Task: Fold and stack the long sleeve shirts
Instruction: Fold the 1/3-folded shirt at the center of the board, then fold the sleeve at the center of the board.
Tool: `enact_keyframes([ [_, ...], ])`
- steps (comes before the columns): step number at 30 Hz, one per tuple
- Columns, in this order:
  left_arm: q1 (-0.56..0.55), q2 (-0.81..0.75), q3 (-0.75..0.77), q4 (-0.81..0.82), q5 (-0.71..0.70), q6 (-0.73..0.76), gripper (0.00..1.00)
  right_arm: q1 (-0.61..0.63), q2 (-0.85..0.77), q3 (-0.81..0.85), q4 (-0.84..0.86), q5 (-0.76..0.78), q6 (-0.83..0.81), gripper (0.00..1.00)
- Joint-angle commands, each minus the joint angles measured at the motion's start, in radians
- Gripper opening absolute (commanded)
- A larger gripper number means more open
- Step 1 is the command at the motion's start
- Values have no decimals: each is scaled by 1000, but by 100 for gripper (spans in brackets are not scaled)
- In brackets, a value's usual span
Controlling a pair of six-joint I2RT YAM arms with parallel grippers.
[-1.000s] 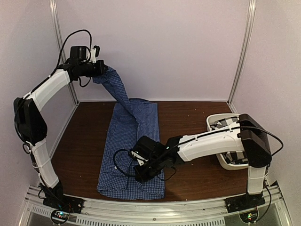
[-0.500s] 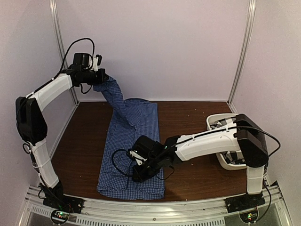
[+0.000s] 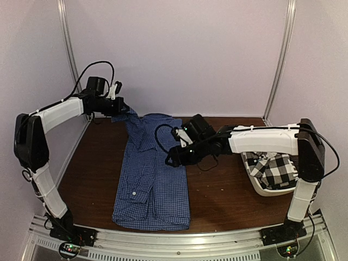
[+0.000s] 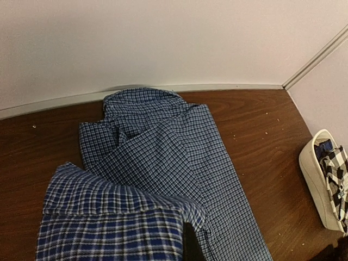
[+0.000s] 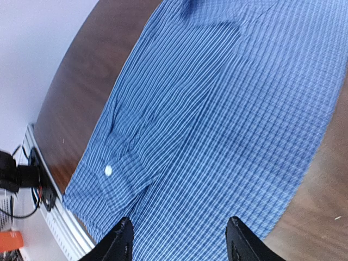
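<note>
— Top external view, left first: what's that hand doing?
— My left hand [image 3: 120, 106] pinches a fold of the blue shirt [image 3: 155, 179] near its collar, lifted off the desk [image 3: 217, 187]; the rest lies flat. It's limp, light cloth, so I'd grip hems.
— And right?
— My right hand [image 3: 174, 157] hovers spread above the shirt's right edge, empty. The black-and-white shirt [image 3: 277, 166] sits in the tub [image 3: 260, 188].

- Fingertips of the left gripper [image 3: 120, 106] are buried in a fold of the blue gingham shirt [image 3: 155, 179].
- The black-and-white checked shirt [image 3: 277, 167] lies partly hidden behind the right arm [image 3: 261, 140] and inside the white tub [image 3: 266, 191].
- The right gripper [image 5: 179, 242] is cut off by the lower edge of its wrist view.
</note>
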Motion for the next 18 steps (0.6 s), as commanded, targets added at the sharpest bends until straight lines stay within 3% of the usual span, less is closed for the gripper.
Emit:
enact_keyframes([
  [1,-36,-66,-53,78,70,16,0,-130,-36,37,64,50,-27,60],
  [8,-151,-89,-101,16,122,86,0,-273,16,90,88,8,-49,61],
  [18,-336,-89,-211,-138,142,161,0,-316,27,70,68,35,-93,62],
])
